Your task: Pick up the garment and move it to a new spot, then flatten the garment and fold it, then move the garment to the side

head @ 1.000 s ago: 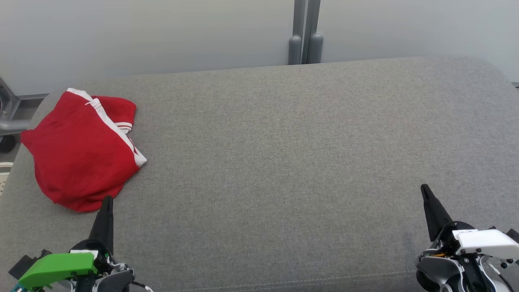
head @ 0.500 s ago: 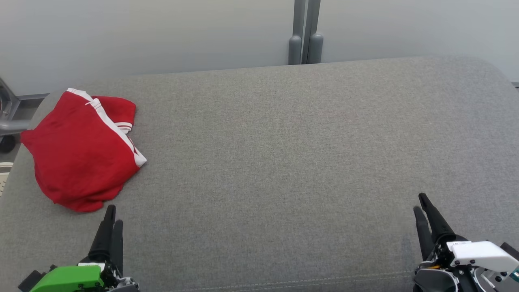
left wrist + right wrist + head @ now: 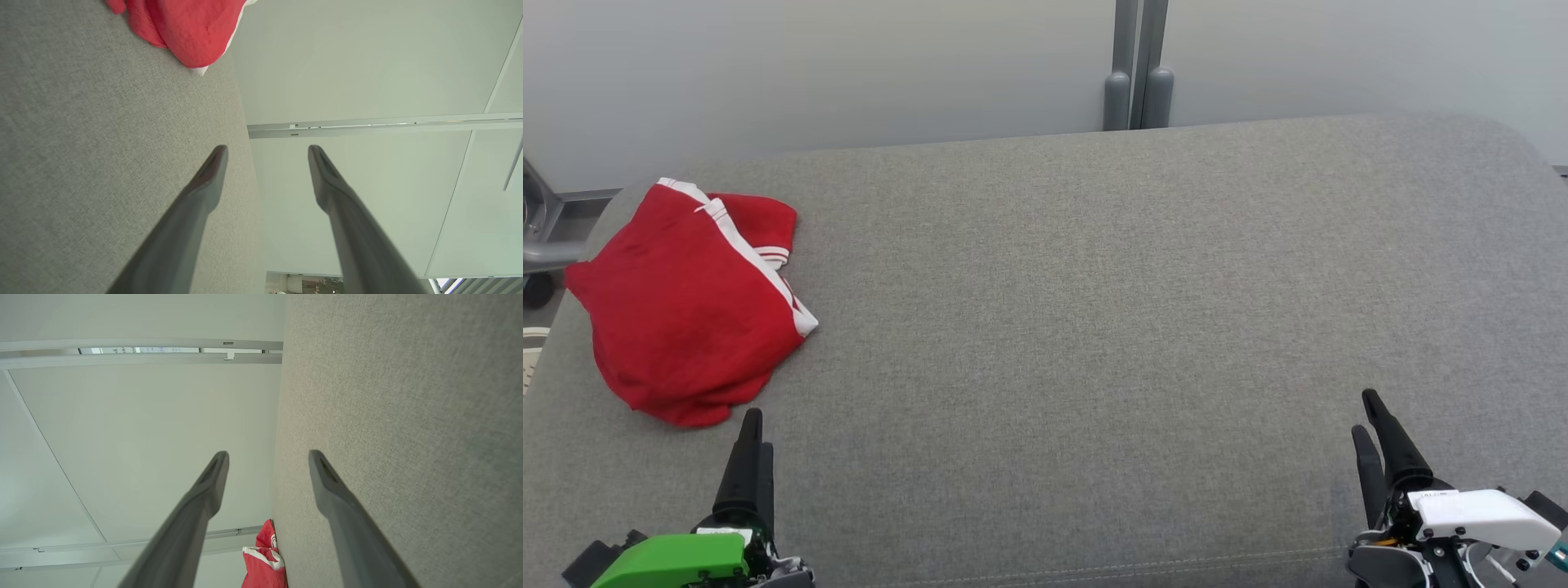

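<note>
Your left gripper (image 3: 757, 433) holds its jaws apart over the grey woven cushion (image 3: 1094, 327). The crumpled red cloth garment with white trim (image 3: 686, 310) lies just ahead of those jaws and to their left, close but not touching. Your right gripper (image 3: 1364, 412) also has its jaws apart, with the garment far off to their left.

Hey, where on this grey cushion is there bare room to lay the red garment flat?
Nearly all of the grey cushion is bare: everything right of the red garment, back to the wall and forward to the right gripper. The one crowded corner is far left, where the garment lies with the left gripper just in front of it.
</note>
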Controlling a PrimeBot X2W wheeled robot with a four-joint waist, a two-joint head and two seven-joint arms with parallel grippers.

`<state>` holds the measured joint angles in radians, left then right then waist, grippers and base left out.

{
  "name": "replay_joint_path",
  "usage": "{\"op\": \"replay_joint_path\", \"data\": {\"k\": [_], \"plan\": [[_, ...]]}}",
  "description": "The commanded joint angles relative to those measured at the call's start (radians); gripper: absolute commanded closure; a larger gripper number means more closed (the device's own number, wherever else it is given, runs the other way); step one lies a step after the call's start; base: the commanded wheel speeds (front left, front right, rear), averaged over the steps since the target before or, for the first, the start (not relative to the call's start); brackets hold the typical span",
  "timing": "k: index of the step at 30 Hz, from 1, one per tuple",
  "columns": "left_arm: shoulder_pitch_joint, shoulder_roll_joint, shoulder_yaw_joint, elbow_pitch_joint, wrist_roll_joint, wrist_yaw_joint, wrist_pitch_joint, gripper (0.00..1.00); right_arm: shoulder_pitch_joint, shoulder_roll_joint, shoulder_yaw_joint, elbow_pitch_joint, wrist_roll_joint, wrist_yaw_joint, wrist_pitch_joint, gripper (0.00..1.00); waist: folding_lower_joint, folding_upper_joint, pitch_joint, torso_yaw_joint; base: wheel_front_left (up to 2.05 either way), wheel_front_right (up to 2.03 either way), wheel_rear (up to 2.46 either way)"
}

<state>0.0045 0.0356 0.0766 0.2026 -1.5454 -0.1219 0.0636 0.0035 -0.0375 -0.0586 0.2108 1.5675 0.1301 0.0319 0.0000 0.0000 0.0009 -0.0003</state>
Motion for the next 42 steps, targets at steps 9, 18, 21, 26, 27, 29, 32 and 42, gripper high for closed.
{"op": "replay_joint_path", "data": {"k": [9,18,21,26,27,29,32,42], "plan": [[-0.015,0.007,-0.039,-0.069,0.188,0.029,-0.047,0.0,-0.015,-0.007,0.008,-0.06,-0.158,0.0,-0.045,0.0,0.0,0.0,-0.002,0.0,0.0,0.0,0.0],[-0.02,0.008,-0.075,-0.105,0.339,0.058,-0.081,0.0,-0.019,-0.008,0.022,-0.115,-0.355,0.0,-0.075,0.0,0.0,0.0,-0.003,0.002,0.0,0.0,0.0],[-0.023,0.009,-0.09,-0.114,0.411,0.064,-0.093,0.0,-0.019,-0.008,0.032,-0.137,-0.426,0.0,-0.086,0.0,0.0,0.0,-0.004,0.002,0.0,0.0,0.0],[-0.026,0.009,-0.114,-0.124,0.526,0.074,-0.112,0.0,-0.017,-0.009,0.049,-0.16,-0.533,0.0,-0.102,0.0,0.0,0.0,-0.005,0.004,0.0,0.0,0.0],[-0.026,0.009,-0.119,-0.124,0.551,0.075,-0.115,0.0,-0.016,-0.009,0.052,-0.163,-0.551,0.0,-0.106,0.0,0.0,0.0,-0.005,0.004,0.0,0.0,0.0],[-0.026,0.01,-0.126,-0.124,0.598,0.078,-0.122,0.0,-0.015,-0.009,0.06,-0.167,-0.594,0.0,-0.112,0.0,0.0,0.0,-0.005,0.004,0.0,0.0,0.0],[-0.024,0.01,-0.133,-0.124,0.665,0.081,-0.133,0.0,-0.013,-0.01,0.071,-0.172,-0.657,0.0,-0.122,0.0,0.0,0.0,-0.006,0.003,0.0,0.0,0.0],[-0.002,0.017,-0.143,-0.119,0.84,0.092,-0.167,0.0,-0.003,-0.011,0.102,-0.167,-0.836,0.001,-0.152,0.0,0.0,0.0,-0.009,0.002,0.0,0.0,0.0]]}}
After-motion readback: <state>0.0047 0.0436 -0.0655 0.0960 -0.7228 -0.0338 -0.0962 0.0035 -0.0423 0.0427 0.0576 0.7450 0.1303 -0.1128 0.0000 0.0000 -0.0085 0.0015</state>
